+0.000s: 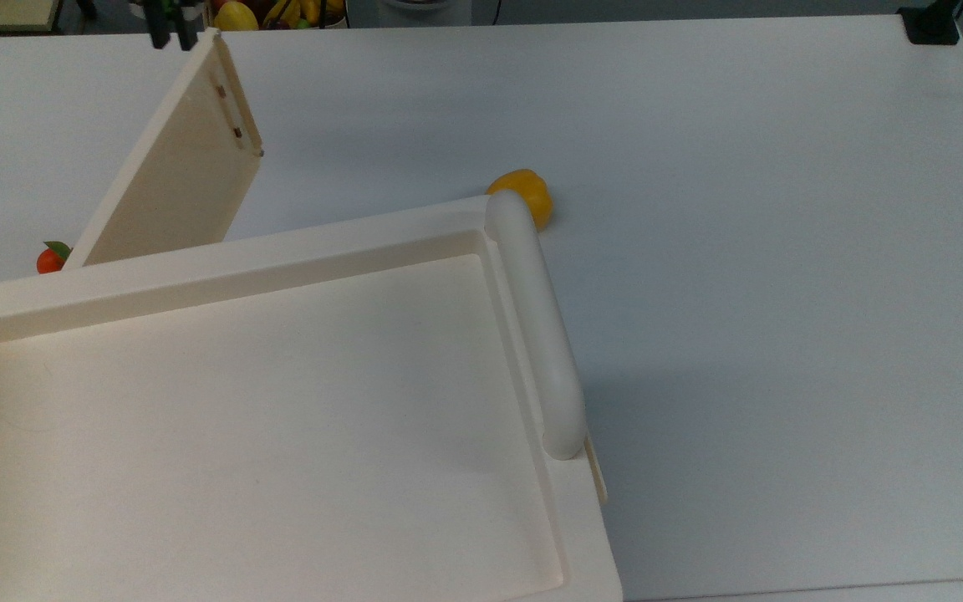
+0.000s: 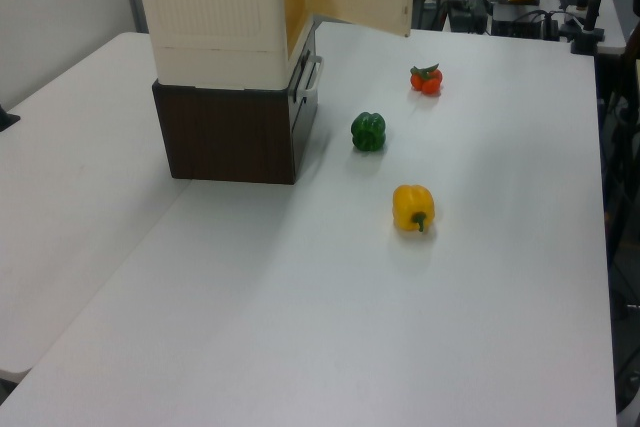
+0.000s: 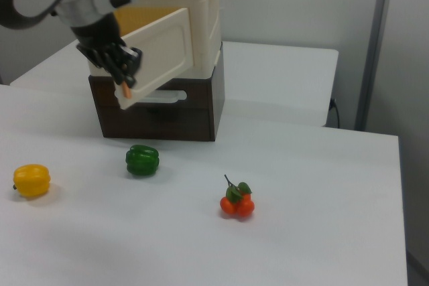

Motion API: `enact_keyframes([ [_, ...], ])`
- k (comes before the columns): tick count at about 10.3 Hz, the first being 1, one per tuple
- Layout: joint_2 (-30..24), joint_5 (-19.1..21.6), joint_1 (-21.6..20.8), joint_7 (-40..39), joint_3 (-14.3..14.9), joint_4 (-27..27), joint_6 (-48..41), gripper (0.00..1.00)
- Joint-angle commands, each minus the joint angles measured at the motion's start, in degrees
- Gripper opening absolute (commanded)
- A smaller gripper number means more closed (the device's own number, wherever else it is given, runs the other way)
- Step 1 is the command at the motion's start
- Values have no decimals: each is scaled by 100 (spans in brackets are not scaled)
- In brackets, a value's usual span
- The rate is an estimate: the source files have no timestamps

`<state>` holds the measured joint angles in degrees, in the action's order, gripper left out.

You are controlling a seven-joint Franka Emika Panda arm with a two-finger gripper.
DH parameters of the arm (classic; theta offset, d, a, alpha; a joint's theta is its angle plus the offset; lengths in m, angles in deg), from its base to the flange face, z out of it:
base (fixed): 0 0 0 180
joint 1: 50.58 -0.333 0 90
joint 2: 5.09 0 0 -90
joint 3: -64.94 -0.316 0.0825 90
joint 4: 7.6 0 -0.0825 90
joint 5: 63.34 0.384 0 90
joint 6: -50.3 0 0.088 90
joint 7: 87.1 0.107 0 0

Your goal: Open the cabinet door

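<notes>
Your black two-finger gripper [image 3: 125, 80] is pinching the orange handle near the free edge of the thin cream-white cabinet door [image 3: 155, 53], its fingers closed on the handle. The door is standing swung well out from the cream cabinet [image 2: 215, 17] toward the left view's right. You are seeing no readable writing here.

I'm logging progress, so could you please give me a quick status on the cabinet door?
Gripper at the cabinet door's free edge. Door swung wide open. Nothing in its way.

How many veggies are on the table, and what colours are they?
Yellow pepper: 1
Green pepper: 1
Red tomato bunch: 1
Total: 3
</notes>
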<state>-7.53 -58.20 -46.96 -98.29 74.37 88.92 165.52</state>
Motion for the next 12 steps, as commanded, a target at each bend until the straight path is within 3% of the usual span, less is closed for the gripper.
enact_keyframes([
  [1,-187,-39,-45,-243,558,43,-674,100],
  [3,-265,-83,-37,-200,760,-37,-1201,100],
  [5,-328,-57,-124,-87,683,-352,-2192,100],
  [7,-372,39,-388,666,332,-485,-2399,100],
  [8,-354,40,-588,1079,0,-564,-2391,100],
  [10,-319,40,-783,1302,-406,-538,-2365,100],
  [12,-214,31,-1037,1198,-504,-459,-2268,100],
])
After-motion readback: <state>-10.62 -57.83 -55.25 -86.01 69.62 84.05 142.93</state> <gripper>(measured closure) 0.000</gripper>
